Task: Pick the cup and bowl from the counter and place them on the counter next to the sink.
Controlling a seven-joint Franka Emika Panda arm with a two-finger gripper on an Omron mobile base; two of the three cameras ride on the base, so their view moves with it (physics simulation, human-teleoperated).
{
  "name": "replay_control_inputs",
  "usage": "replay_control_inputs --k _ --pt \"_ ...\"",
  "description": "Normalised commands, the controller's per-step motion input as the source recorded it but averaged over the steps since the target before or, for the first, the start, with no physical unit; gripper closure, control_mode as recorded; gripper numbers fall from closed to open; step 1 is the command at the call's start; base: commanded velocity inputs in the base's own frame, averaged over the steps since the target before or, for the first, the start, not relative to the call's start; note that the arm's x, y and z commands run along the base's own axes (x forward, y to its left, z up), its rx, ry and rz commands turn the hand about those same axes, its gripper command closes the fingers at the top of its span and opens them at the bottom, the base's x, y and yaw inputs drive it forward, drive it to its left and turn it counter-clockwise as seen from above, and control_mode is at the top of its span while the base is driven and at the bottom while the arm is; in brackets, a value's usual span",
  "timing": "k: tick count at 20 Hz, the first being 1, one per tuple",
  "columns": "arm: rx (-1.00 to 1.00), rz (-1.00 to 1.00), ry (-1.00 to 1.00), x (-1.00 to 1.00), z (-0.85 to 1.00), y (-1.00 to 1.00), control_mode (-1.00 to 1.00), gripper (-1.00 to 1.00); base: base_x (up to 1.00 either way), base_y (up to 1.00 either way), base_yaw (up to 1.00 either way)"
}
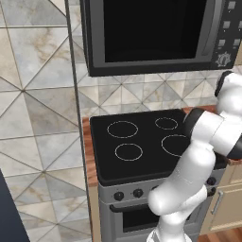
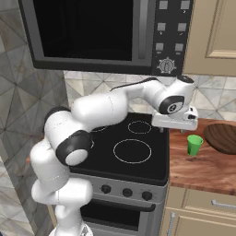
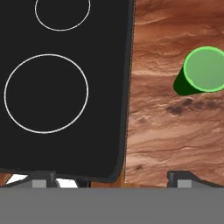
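A green cup (image 2: 194, 144) stands upright on the reddish-brown counter (image 2: 203, 168), just right of the black stovetop (image 2: 129, 150). My gripper (image 2: 175, 130) hovers above the seam between stovetop and counter, up and to the left of the cup and apart from it. In the hand view the cup (image 3: 203, 70) is at the upper right on the wood counter (image 3: 166, 127). The gripper (image 3: 113, 179) is open, its two fingertips (image 3: 43, 178) spread wide with nothing between them. The bowl and the sink are out of view.
A round dark wooden disc (image 2: 223, 137) lies on the counter right of the cup. A microwave (image 2: 106, 34) hangs over the stove, close above my arm. An upper cabinet (image 2: 214, 37) is at the right. A tiled wall (image 1: 38, 118) borders the stove's left.
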Motion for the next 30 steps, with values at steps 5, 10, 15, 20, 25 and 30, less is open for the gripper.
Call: replay_control_inputs --k 5,10,15,20,25,30 --pt "0.00 0.00 0.00 0.24 -0.05 -0.14 -1.00 -1.00 0.00 0.00 0.00" --pt "0.00 0.00 0.00 0.34 0.00 0.00 -1.00 -1.00 0.00 0.00 0.00" --pt "0.00 0.00 0.01 0.38 -0.01 0.00 -1.00 -1.00 0.00 0.00 0.00" --pt "-0.04 0.00 0.05 0.29 -0.12 -0.05 -1.00 -1.00 0.00 0.00 0.00" --pt "-0.06 0.00 0.06 0.14 -0.24 -0.05 -1.00 -1.00 0.00 0.00 0.00" --pt "-0.03 0.00 0.06 0.08 -0.29 -0.07 -1.00 -1.00 0.00 0.00 0.00"
